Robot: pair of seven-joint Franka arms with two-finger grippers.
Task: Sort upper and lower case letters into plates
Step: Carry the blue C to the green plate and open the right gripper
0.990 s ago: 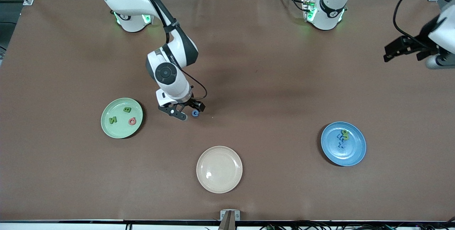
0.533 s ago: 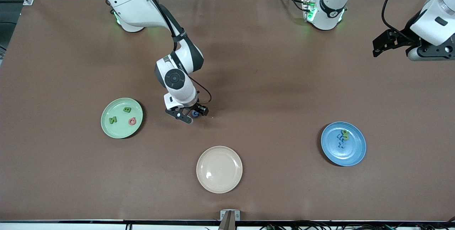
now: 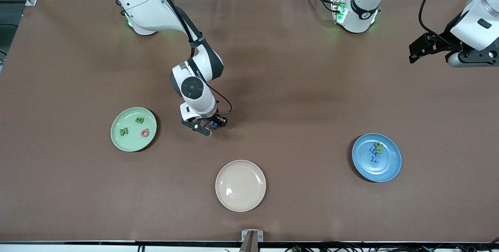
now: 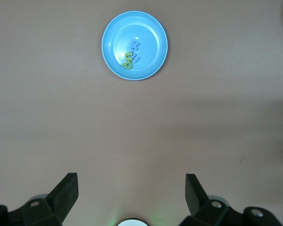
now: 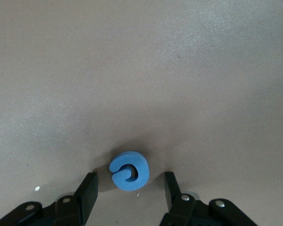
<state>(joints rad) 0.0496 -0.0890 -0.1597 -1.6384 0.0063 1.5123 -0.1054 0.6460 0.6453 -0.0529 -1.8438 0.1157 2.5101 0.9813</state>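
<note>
A small blue letter [image 3: 214, 124] [image 5: 129, 171] lies flat on the brown table near its middle. My right gripper [image 3: 211, 126] [image 5: 129, 181] is down at the table around it. Its fingers are open, one on each side of the letter, with a gap on both sides. The mint green plate [image 3: 129, 143], toward the right arm's end, holds two green letters [image 3: 139, 120] and a pink-red one [image 3: 145, 132]. The blue plate [image 3: 386, 170] [image 4: 153, 40], toward the left arm's end, holds green and blue letters [image 3: 377, 148] [image 4: 130, 55]. My left gripper [image 3: 416, 52] [image 4: 132, 186] waits open and empty, high over the table's left-arm end.
A cream-beige plate [image 3: 240, 185] with nothing in it sits nearer to the front camera than the blue letter. Bare brown table surface lies between the three plates. Cables trail from the left arm's base [image 3: 356, 12].
My right gripper has shifted a little onto the blue letter and its fingers have narrowed around it. The left gripper moved slightly early on, then held still.
</note>
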